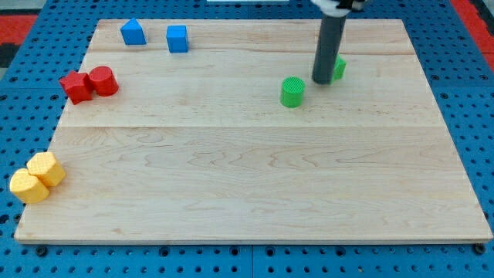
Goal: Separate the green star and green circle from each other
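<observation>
Rod comes down from the far edge of the view, my tip (322, 81) on the counter (247, 177) in the far right part. No fingers on this rig, just the bare rod, so nothing is released, clenched or grasping.

Green star (338, 68) sits directly right of the rod, mostly hidden behind it; only its right side shows, so the star shape can't really be confirmed here. Tip looks to be touching it or just beside it, can't tell which.

Green circle (292, 91) is a short cylinder, left of the tip and slightly nearer, close but with a visible strip of wood between them. Tip stands between the two green blocks, so they are apart with the rod in the gap.

Other blocks, all well away from the tip:
- blue triangular block (133, 32) at far left, blue cube (177, 38) just right of it, small gap between.
- red star-ish block (76, 86) and red cylinder (103, 80) on the left edge, touching.
- yellow hexagonal block (46, 168) and yellow heart-shaped block at near left corner, touching, the heart-shaped one overhanging the counter's edge.

Counter is a light wooden board lying on a blue perforated base (478, 116).
</observation>
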